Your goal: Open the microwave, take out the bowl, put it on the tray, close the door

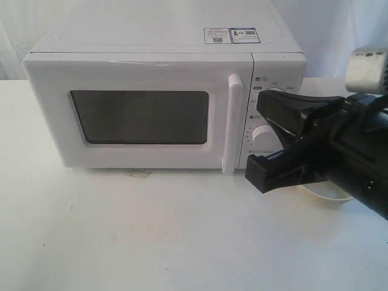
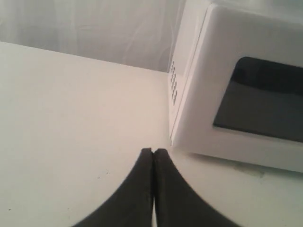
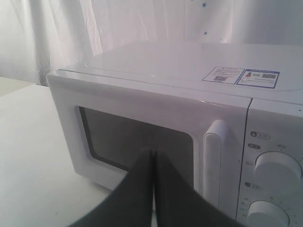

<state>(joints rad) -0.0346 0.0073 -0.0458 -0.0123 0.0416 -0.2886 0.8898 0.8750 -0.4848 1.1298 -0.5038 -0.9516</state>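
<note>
Beyond the right gripper (image 3: 152, 154) stands the closed door (image 3: 142, 101).

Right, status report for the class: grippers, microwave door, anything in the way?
Left gripper shut, right gripper shut. Microwave door closed, bowl not visible. Nothing seen blocking it.

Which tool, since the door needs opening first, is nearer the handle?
Right. The right tool hangs in front of the knobs, close beside the handle; the left tool is off by the vented far side of the microwave.
</note>
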